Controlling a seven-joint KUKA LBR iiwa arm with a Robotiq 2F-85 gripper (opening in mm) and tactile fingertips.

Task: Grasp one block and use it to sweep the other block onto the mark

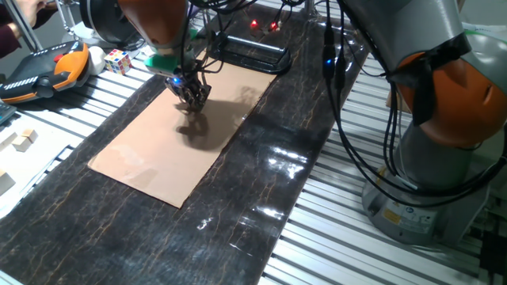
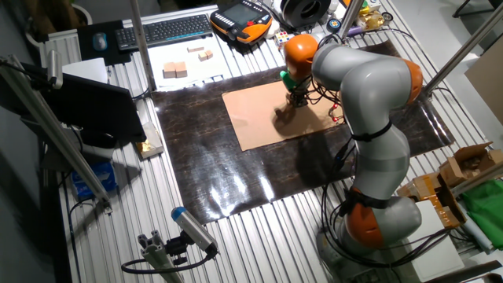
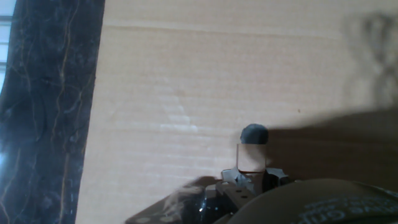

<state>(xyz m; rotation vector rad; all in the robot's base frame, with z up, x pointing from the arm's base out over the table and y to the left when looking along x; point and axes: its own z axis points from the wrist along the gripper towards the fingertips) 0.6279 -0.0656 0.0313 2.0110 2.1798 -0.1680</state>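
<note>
In the hand view my gripper is shut on a small tan wooden block, held between the two dark fingertips. The mark, a small black round dot, lies on the cardboard sheet right at the block's far edge. No second block shows in any view near the gripper. In one fixed view the gripper hangs low over the far end of the cardboard. In the other fixed view it is over the sheet's far right part. The block and mark are too small to see there.
The cardboard lies on a dark marbled mat. A black wire tray stands behind the sheet. A multicoloured puzzle cube and an orange teach pendant are at the back left. Spare wooden blocks lie at the left. The robot base is at the right.
</note>
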